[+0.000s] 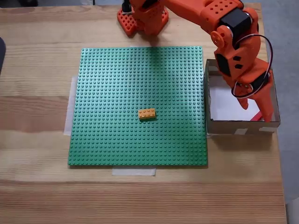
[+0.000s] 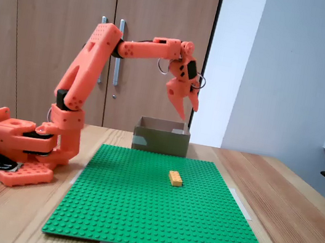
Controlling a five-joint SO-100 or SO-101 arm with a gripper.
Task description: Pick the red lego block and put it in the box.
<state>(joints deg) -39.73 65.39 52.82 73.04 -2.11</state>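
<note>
The orange arm reaches over the box (image 1: 208, 100), a brown cardboard tray with a white floor at the right of the green baseplate. My gripper (image 1: 257, 111) hangs above the box's near right part, open, with nothing seen between its fingers. In the side-on fixed view the gripper (image 2: 186, 112) points down, well above the box (image 2: 160, 140). A small reddish patch (image 1: 256, 116) lies on the box floor by the near wall; I cannot tell whether it is the red lego block.
An orange-yellow brick (image 1: 146, 113) sits on the green baseplate (image 1: 117, 84), also seen from the side (image 2: 175, 178). The arm's base (image 1: 142, 18) stands at the table's far edge. Pale tape holds the plate's edges.
</note>
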